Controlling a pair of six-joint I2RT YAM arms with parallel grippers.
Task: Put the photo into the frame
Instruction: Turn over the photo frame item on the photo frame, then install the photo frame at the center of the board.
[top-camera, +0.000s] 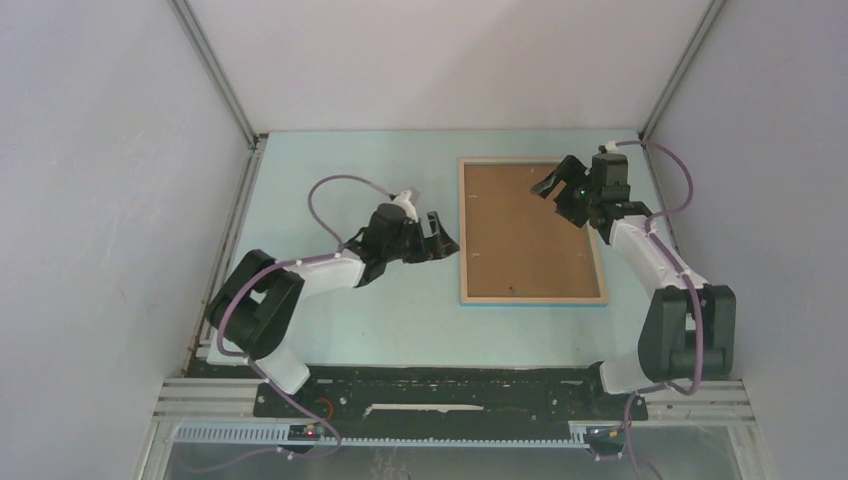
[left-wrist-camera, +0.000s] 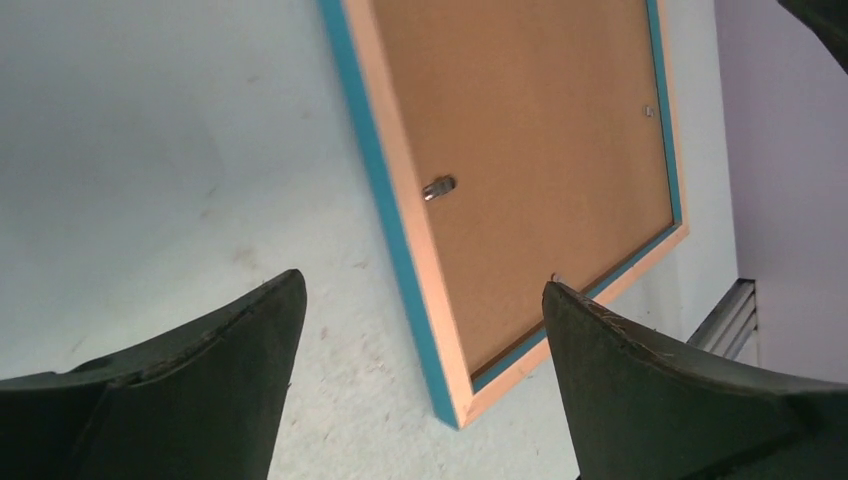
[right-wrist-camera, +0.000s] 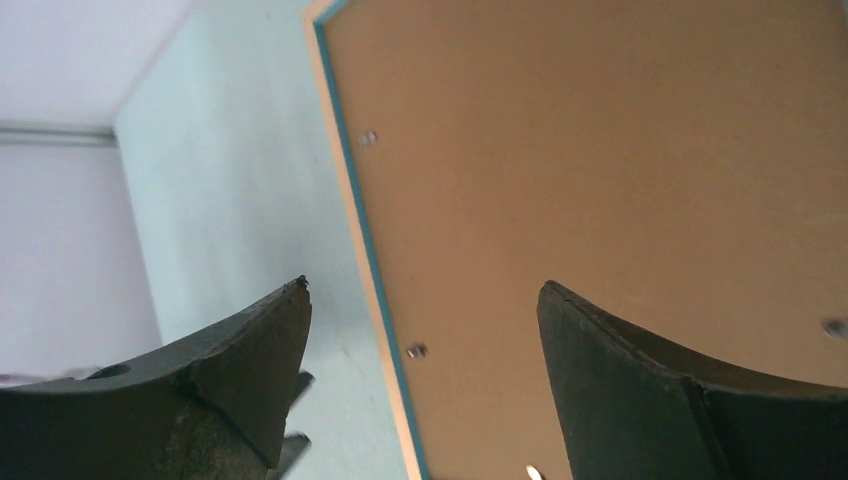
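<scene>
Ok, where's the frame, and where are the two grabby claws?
frame (top-camera: 533, 299), top view, near wooden edge.
left gripper (left-wrist-camera: 422, 280), left wrist view, between its fingertips.
right gripper (right-wrist-camera: 423, 285), right wrist view, between its fingertips.

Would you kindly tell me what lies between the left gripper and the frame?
Nothing but a bare strip of table, seen best in the left wrist view; in the top view the left gripper nearly reaches the frame at its left edge.

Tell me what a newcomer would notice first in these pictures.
The frame lies back up on the table, right of centre, brown backing board showing. The left end effector hovers open beside its left edge, the right end effector open near its far right corner.
</scene>
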